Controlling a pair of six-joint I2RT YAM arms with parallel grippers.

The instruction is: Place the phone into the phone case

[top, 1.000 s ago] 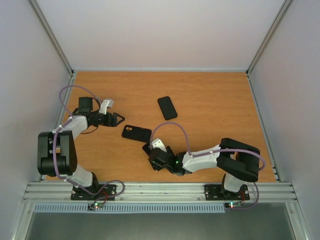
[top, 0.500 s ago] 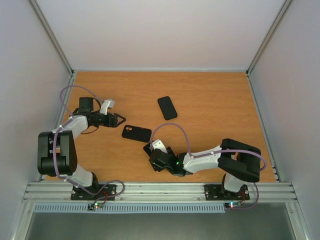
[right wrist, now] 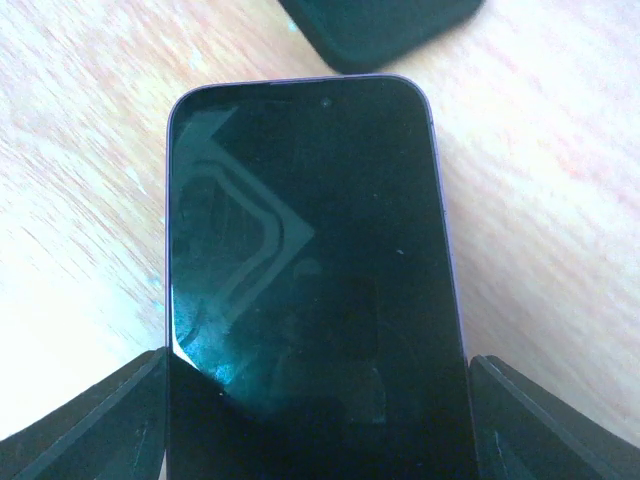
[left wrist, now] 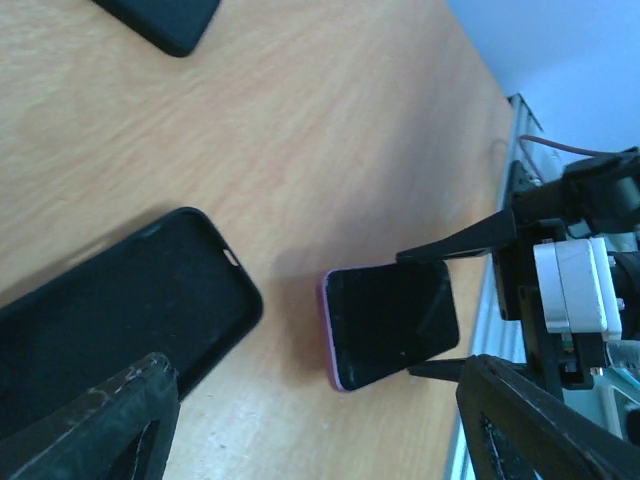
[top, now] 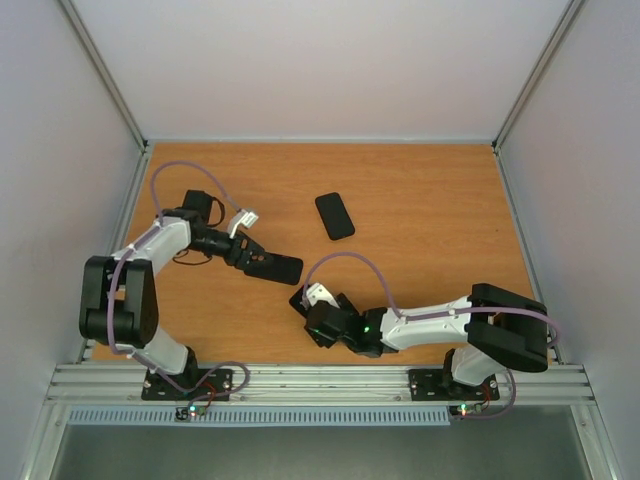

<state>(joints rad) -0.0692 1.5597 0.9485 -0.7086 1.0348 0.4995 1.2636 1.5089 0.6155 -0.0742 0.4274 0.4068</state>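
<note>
"Starting at the right gripper (left wrist: 405, 314), what did it have?"
"Its two thin black fingers (left wrist: 460, 238) were closed across the phone (right wrist: 310, 260), pinching the long edges near one end. The phone was a flat rounded rectangle, glossy black glass with a purple rim, screen up over the wood-grain table (top: 430, 220)."
"And the left gripper (top: 254, 258)?"
"Spread wide, gripping nothing, it hung over one end of the phone case (left wrist: 120, 310): matte black, hollow side up, with a raised lip and rounded corners."
"How close were phone and case?"
"Just beside each other, the phone's free end toward the case's corner, bare wood between. A second black slab (top: 335, 215) lay well apart, farther back."
</note>
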